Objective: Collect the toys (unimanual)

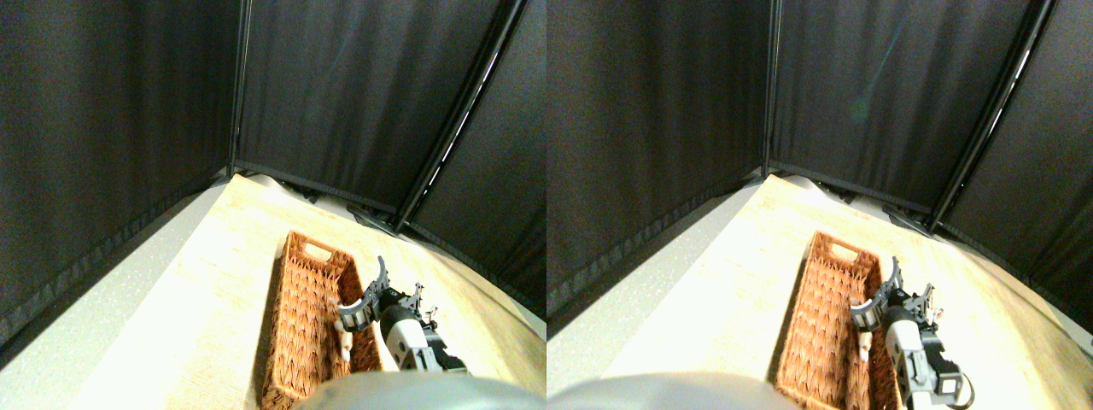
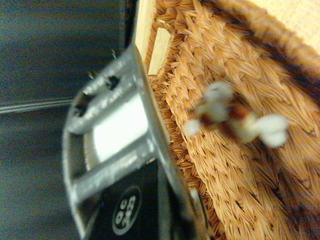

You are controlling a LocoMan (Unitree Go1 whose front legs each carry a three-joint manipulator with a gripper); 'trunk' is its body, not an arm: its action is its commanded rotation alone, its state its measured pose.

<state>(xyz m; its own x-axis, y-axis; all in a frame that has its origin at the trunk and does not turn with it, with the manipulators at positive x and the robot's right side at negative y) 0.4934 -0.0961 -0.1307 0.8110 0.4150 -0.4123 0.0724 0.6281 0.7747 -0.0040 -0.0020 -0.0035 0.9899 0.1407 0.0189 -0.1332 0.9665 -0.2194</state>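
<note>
A small white and brown plush toy [image 2: 232, 117] lies blurred against the woven floor of the long brown wicker basket [image 2: 250, 190]. In the stereo pair view the same toy [image 1: 343, 342] shows as a pale spot inside the basket [image 1: 299, 316], near its right wall. My right gripper [image 1: 362, 290] hangs just above that wall with its jaws spread open and nothing between them. The toy is below the gripper and apart from it. Another small toy shows on the table to the right of the basket, beside the gripper.
The basket stands lengthwise on a light wooden table [image 1: 196, 290]. Black curtain panels [image 1: 341, 94] on dark poles close in the table at the back and on both sides. A grey strip [image 1: 94, 316] runs along the table's left edge.
</note>
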